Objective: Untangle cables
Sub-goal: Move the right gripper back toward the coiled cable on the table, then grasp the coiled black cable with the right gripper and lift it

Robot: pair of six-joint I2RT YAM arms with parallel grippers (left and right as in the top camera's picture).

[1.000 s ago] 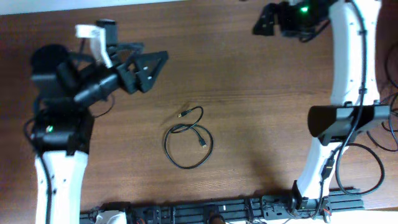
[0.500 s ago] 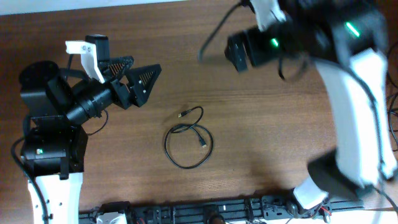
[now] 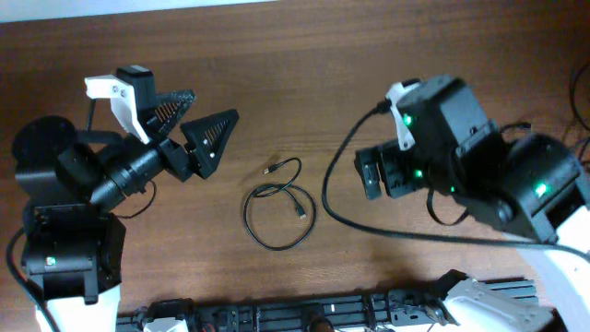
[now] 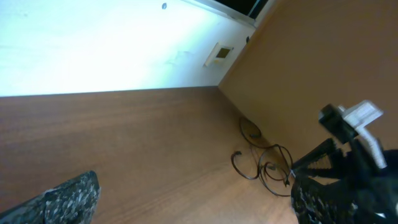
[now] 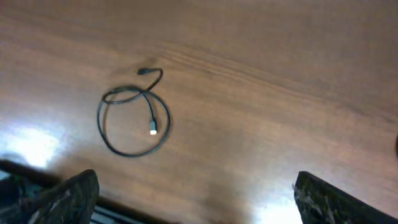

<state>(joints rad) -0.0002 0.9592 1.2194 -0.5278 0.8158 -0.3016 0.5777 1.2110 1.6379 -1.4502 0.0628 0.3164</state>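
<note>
The cables (image 3: 279, 214) lie as one thin black looped cord with small plug ends at the table's middle and a tangle at its right side, and nothing touches them. The loop shows in the right wrist view (image 5: 130, 121) at left and the tangle in the left wrist view (image 4: 264, 165) at right. My left gripper (image 3: 214, 106) is open and empty, up and to the left of the loop; its fingers frame the left wrist view (image 4: 199, 202). My right gripper (image 5: 196, 190) is open and empty, hovering to the right of the loop; from overhead its fingers show at the left of the arm's head (image 3: 433, 148).
The right arm's thick black cable (image 3: 369, 221) curves over the table just right of the loop. A black rail (image 3: 323, 318) runs along the front edge. A white wall (image 4: 93, 43) borders the table's far side.
The right arm has swung from the far back right corner down to the table's middle right, near the loop. The left arm has shifted slightly left. The cables have not moved.
</note>
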